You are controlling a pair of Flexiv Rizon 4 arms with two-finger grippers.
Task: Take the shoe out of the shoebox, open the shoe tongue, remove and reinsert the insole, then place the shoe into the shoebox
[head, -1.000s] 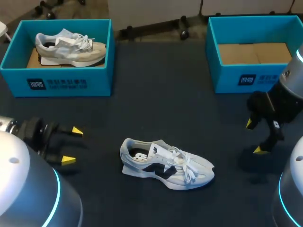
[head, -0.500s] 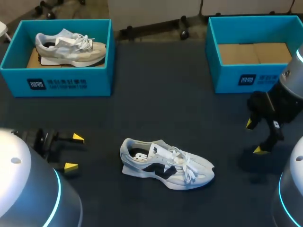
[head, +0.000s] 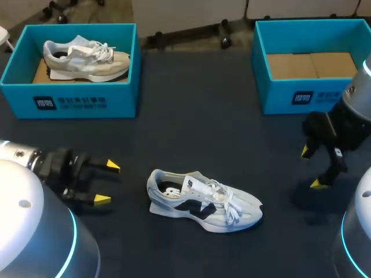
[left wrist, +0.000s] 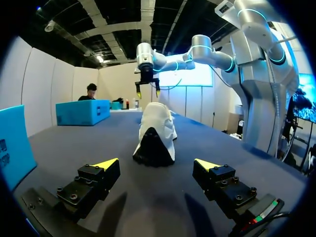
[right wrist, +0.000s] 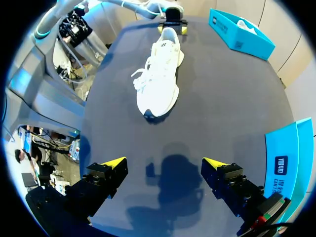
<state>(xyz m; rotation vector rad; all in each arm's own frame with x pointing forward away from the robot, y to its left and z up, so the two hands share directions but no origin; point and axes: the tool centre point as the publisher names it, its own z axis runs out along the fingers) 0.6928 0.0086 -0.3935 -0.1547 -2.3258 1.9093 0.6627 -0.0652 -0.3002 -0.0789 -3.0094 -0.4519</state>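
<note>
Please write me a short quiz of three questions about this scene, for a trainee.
1. True or false: the white shoe lies on the table, outside both boxes.
2. The left shoebox holds a beige shoe. What is in the right shoebox? A) a shoe B) an insole C) only its cardboard floor
3. Fill in: the jaws of the left gripper and the right gripper stand ____.
Key: 1 true; 2 C; 3 open.

White shoe (right wrist: 160,74) ahead of spread jaws, blue shoebox (right wrist: 245,44) beyond
</note>
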